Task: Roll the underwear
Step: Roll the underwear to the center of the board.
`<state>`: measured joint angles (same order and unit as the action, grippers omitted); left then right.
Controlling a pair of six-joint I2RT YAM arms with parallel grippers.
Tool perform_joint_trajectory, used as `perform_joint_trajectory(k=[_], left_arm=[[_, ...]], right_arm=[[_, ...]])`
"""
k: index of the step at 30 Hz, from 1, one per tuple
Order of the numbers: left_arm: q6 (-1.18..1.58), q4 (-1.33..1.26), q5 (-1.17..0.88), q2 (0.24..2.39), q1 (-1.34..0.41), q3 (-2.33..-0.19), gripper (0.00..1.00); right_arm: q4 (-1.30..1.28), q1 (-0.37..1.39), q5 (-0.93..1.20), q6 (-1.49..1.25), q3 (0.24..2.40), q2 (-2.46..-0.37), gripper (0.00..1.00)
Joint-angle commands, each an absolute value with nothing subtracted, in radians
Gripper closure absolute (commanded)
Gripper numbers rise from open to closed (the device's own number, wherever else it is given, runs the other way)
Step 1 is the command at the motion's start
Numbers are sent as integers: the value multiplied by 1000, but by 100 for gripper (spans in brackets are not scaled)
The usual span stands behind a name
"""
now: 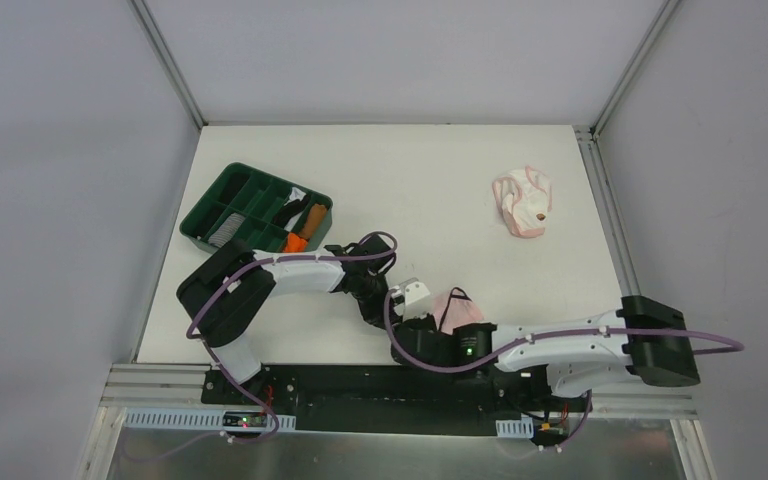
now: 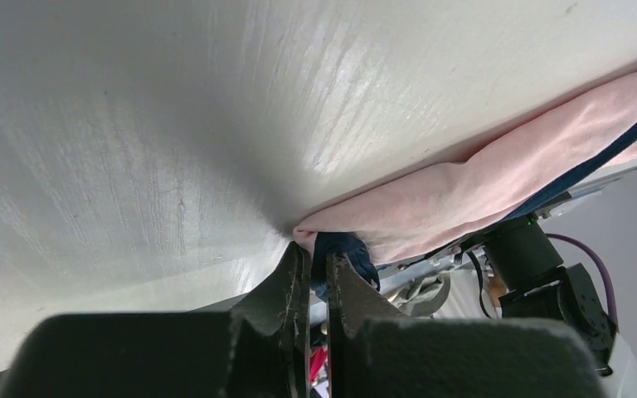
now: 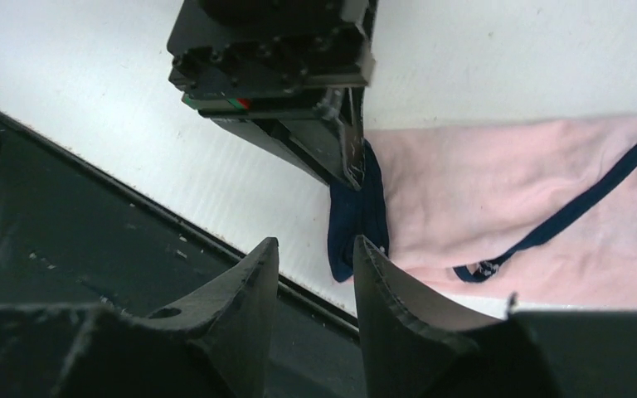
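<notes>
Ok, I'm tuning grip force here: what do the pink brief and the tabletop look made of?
Pink brief: soft thin knit, likely cotton jersey, matte; it folds and creases limply. Its navy edging looks like elastic binding. Tabletop: hard white board, semi-gloss, showing streaky sheen; likely painted or laminated.

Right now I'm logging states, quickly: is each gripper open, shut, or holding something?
Left gripper: shut on the pink underwear.
Right gripper: open, holding nothing.

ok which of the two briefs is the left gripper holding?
The pink brief with navy edging, the one nearest the robot; the left gripper pinches its navy hem. The paler brief lies alone at the far right, untouched.
</notes>
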<state>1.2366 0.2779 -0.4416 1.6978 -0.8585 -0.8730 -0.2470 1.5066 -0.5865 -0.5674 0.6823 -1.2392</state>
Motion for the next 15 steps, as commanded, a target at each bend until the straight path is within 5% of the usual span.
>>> perform_joint_trajectory(k=[1,15], left_arm=[[1257,369,-415,1712,-868,-883,100],[1276,379,-411,1702,-868,-883,100]], right_arm=[[-260,1533,-730,-498,767,-1335,60],[-247,1545,-744,-506,790,-1541,61]])
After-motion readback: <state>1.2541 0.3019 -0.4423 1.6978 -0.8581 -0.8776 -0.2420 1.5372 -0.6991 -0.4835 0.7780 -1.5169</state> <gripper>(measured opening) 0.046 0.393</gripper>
